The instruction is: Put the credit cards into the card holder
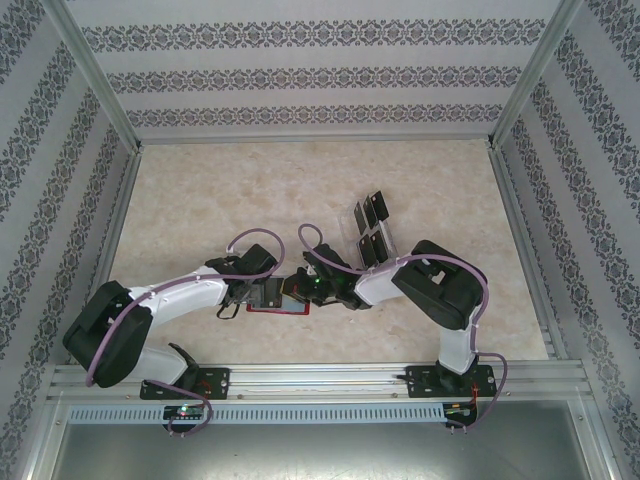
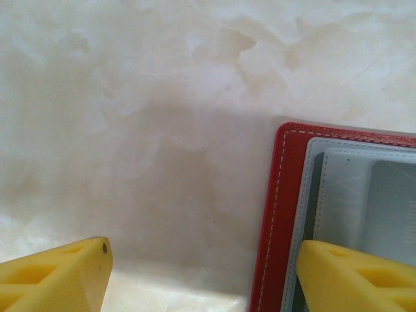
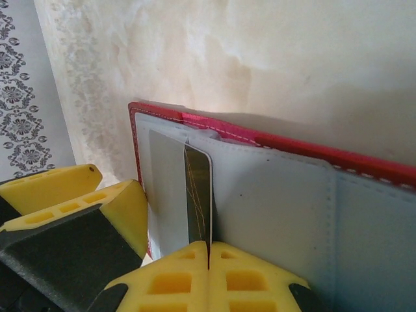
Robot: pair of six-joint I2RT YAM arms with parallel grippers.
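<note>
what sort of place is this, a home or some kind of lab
Most likely a robot test booth, not a home: left arm and right arm bolted to a metal rail, aluminium frame posts around it, and patterned wall panels closing in a marble-look tabletop.

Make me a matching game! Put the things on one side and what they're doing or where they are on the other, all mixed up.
1 left hand
2 right hand
3 card holder
4 spare cards

A red, lying flat on the table
B shut on a credit card
C open, fingers apart
D farther back on the table

Pairs: 1-C, 2-B, 3-A, 4-D
</note>
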